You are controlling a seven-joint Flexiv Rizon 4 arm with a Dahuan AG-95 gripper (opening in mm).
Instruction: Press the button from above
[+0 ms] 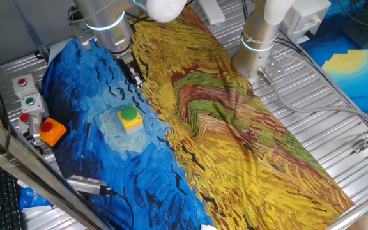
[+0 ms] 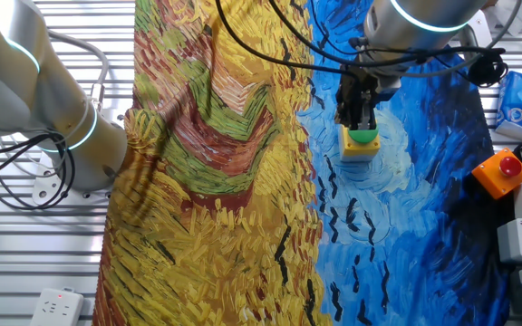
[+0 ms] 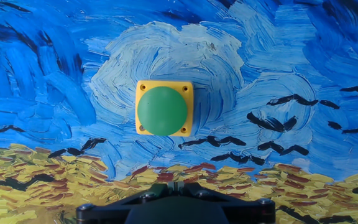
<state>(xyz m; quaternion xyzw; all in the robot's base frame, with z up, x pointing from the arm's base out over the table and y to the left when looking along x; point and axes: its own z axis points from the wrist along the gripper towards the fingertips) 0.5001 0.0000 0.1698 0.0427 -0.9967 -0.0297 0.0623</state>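
Observation:
The button is a round green cap (image 1: 129, 114) on a small yellow box, standing on the blue part of the painted cloth. It also shows in the other fixed view (image 2: 362, 138) and near the middle of the hand view (image 3: 162, 110). My gripper (image 1: 137, 80) hangs above the cloth, a little behind and above the button, and does not touch it. In the other fixed view the gripper (image 2: 356, 119) stands just over the button's far edge. In the hand view the fingertips (image 3: 176, 185) meet along a thin seam, so the gripper is shut and empty.
A red button on an orange box (image 1: 52, 131) sits at the cloth's left edge, next to grey boxes with small red and green buttons (image 1: 28, 101). A second arm's base (image 1: 259, 41) stands on the yellow part of the cloth. A metal cylinder (image 1: 85, 185) lies near the front.

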